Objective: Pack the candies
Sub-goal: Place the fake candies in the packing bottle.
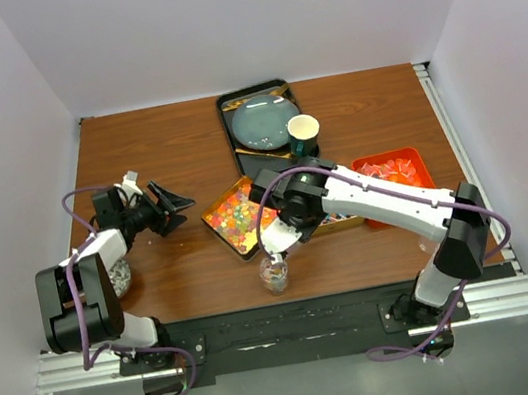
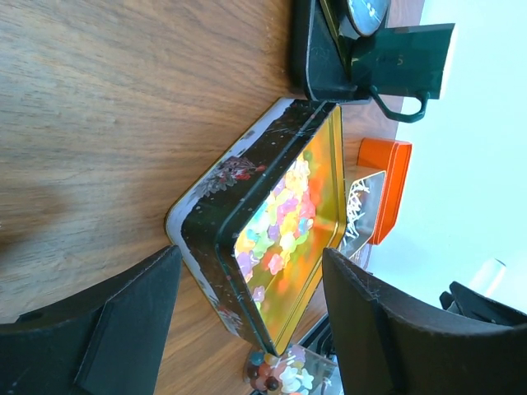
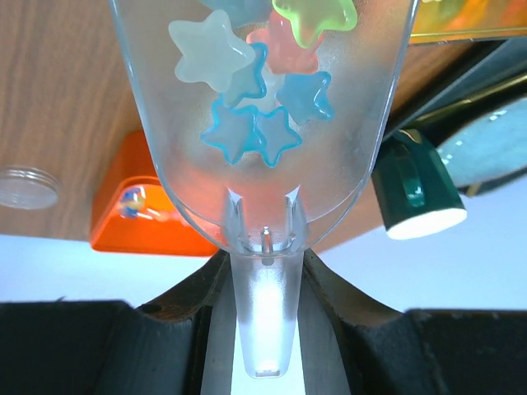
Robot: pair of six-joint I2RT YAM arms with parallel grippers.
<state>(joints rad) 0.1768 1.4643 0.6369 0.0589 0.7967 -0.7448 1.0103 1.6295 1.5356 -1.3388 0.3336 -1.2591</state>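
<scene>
The candies [image 1: 235, 217] are small multicoloured stars lying in a black-and-gold tin [image 2: 216, 216], and they show as pastel pieces [image 2: 284, 216] in the left wrist view. My right gripper [image 3: 263, 313] is shut on the handle of a clear scoop [image 3: 263, 123] holding several star candies [image 3: 247, 132]. In the top view that scoop [image 1: 279, 239] hangs tilted just above a small clear jar [image 1: 275, 273] partly filled with candies. My left gripper [image 1: 177, 208] stands open left of the tin with nothing between its fingers [image 2: 123, 321].
An orange tray [image 1: 409, 155] of wrapped sweets sits right of the tin. A black tray [image 1: 227, 122] with a round plate and a green cup [image 1: 304, 133] stands behind. A second clear jar [image 1: 121, 278] sits by the left arm. A round lid [image 3: 25, 188] lies on the table.
</scene>
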